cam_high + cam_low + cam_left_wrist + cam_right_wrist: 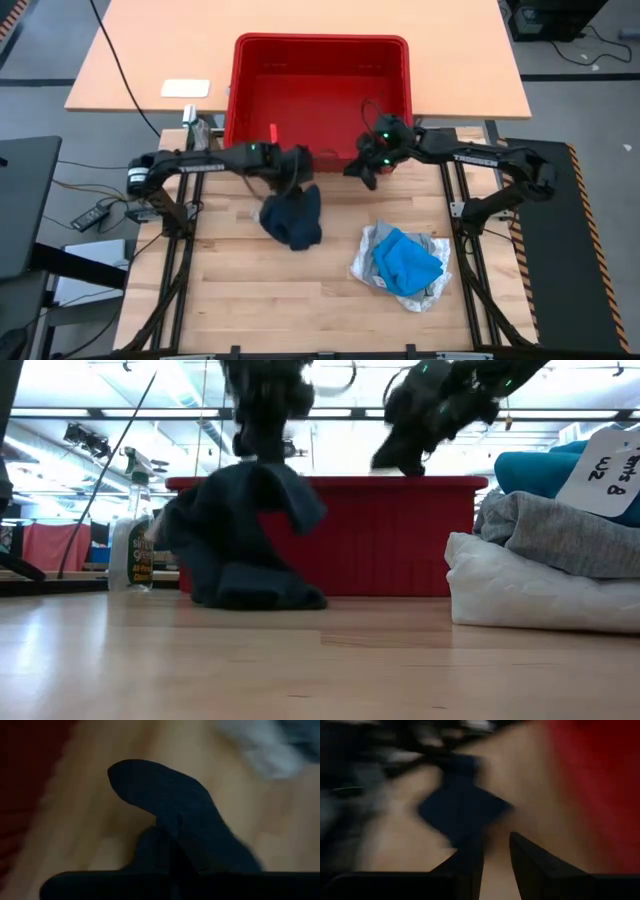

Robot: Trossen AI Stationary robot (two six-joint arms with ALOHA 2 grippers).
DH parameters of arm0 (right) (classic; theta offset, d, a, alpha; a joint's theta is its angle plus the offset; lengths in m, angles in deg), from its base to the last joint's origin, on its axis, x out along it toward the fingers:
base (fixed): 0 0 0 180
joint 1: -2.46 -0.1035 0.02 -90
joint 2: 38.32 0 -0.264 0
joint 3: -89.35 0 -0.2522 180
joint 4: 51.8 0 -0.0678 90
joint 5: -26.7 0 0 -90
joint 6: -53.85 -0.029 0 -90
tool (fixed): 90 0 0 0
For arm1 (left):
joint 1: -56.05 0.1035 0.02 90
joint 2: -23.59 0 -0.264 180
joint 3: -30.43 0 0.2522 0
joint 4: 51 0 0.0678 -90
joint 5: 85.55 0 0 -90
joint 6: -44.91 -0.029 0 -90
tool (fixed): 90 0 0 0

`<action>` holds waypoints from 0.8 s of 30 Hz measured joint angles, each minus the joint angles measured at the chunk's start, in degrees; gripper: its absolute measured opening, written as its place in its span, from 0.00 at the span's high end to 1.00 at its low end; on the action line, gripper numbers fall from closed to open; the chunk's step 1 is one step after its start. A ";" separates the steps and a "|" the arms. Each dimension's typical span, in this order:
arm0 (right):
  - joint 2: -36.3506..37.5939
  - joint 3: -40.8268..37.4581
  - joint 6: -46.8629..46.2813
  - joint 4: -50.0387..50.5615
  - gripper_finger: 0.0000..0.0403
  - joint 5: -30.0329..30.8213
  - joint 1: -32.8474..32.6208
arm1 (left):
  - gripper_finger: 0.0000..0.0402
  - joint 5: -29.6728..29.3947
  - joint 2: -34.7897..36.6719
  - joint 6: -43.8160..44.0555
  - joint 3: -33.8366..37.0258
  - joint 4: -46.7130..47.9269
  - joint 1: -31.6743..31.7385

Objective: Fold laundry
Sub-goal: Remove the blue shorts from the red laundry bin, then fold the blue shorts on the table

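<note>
Paper tag (607,470) on the blue garment (545,470) shows only from table height.

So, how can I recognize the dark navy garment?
Find the red basket at the table's far edge. Just in front of it, the dark navy garment hangs from the left gripper, lower end on the wood. The other garments lie stacked apart.

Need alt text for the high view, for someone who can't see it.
The left hand holds the dark navy garment up, its lower end on the wooden table, in front of the red basket. The right hand hovers nearby; a blue, grey and white stack sits right.
</note>
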 joint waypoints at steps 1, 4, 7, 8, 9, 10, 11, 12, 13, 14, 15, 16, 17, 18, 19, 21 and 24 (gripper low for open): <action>-0.83 -0.04 -0.56 -1.15 0.75 2.83 0.02 | 0.98 -0.18 0.02 -1.01 1.02 -0.08 1.96; -1.56 -0.11 -1.28 -3.89 0.76 13.13 0.83 | 0.97 -2.11 0.02 -5.04 2.74 -0.66 8.73; -2.27 -0.16 -1.26 -7.04 0.76 16.36 2.56 | 0.93 -2.26 0.02 -7.81 2.84 -2.61 15.91; -2.28 0.14 -1.65 -7.44 0.77 16.62 3.39 | 0.91 -1.52 0.02 -8.22 2.50 -2.57 17.92; -2.26 0.53 -2.23 -7.65 0.77 17.70 3.97 | 0.89 -1.46 0.02 -8.69 1.92 -2.45 19.45; -2.12 1.07 -2.58 -7.67 0.77 19.67 4.37 | 0.86 -1.01 0.02 -9.30 1.19 -2.91 20.81; -1.63 1.55 -2.39 -7.75 0.77 21.26 4.65 | 0.83 -0.08 0.02 -9.79 0.43 -3.16 21.94; -1.10 1.72 -2.24 -8.10 0.77 22.28 4.74 | 0.80 0.95 0.02 -10.20 -0.28 -2.96 22.62; -0.74 2.00 -2.37 -8.28 0.77 22.85 4.74 | 0.76 1.90 0.07 -10.36 -0.96 -2.77 22.95; -0.32 2.14 -2.55 -8.03 0.77 23.06 4.69 | 0.73 2.76 0.12 -10.36 -1.63 -2.73 22.99; 0.15 2.16 -2.94 -7.65 0.77 23.15 4.46 | 0.69 4.15 0.31 -10.36 -2.28 -2.40 22.71; 0.60 2.16 -3.82 -7.37 0.77 22.83 4.20 | 0.65 5.42 0.43 -10.31 -2.76 -1.80 22.09; 1.20 2.16 -4.72 -7.19 0.77 22.48 3.95 | 0.61 6.47 0.65 -9.75 -3.04 -1.59 21.21; 1.76 2.16 -5.68 -7.22 0.77 22.23 3.68 | 0.58 7.45 1.01 -8.93 -3.23 -1.29 20.42; 2.36 2.19 -6.79 -7.17 0.77 21.94 3.43 | 0.54 8.26 1.28 -7.89 -3.22 -0.91 19.38; 3.09 2.19 -8.84 -7.02 0.77 20.69 2.83 | 0.49 8.41 1.42 -6.73 -3.21 -0.56 16.60; 3.05 2.19 -10.92 -6.82 0.77 18.91 1.58 | 0.44 5.71 1.37 -5.17 -2.22 0.47 12.05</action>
